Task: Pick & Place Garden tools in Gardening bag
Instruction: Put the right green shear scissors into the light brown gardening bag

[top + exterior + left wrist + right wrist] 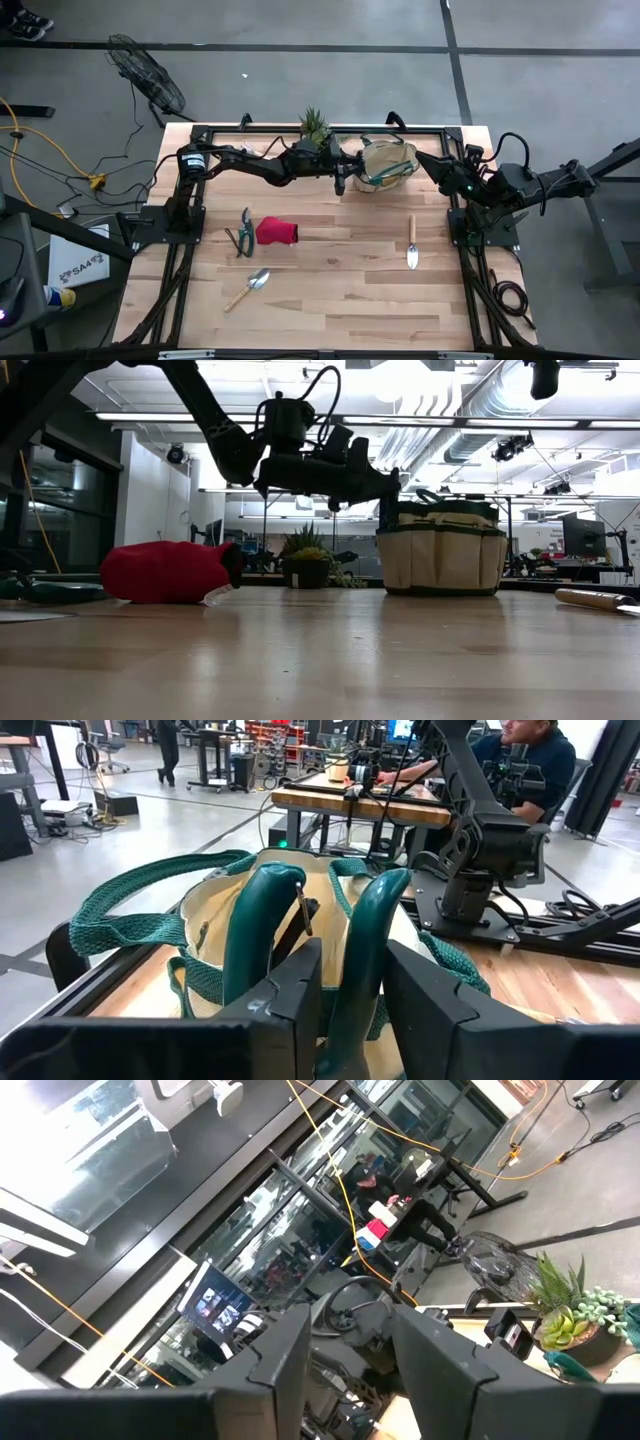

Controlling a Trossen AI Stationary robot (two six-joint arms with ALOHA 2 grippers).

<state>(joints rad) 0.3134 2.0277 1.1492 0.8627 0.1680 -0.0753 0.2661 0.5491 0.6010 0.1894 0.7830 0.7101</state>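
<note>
The gardening bag (388,162), tan with green trim, stands at the table's far side, right of middle. My left gripper (345,172) reaches level to its left rim, shut on teal-handled pruning shears (300,935) over the bag's mouth (215,935). On the table lie a second pair of shears (243,232), a red glove (277,232) and two trowels (248,288) (411,243). My right gripper (350,1370) is drawn back at the right edge, open with nothing between its fingers. My left gripper pinches one teal handle of the shears (352,990) between its two fingers; the other handle (258,930) stands free outside one finger. The fingers come level from the table's left. Both handles stick out ahead over the bag's mouth, lifted clear; the fingers hide the blades.
A spiky potted plant (314,128) stands at the far edge just left of the bag, beside my left arm. The black frame (200,132) runs round the table. Bare wood lies between the tools in the near half (340,300). A person sits beyond the table (530,750).
</note>
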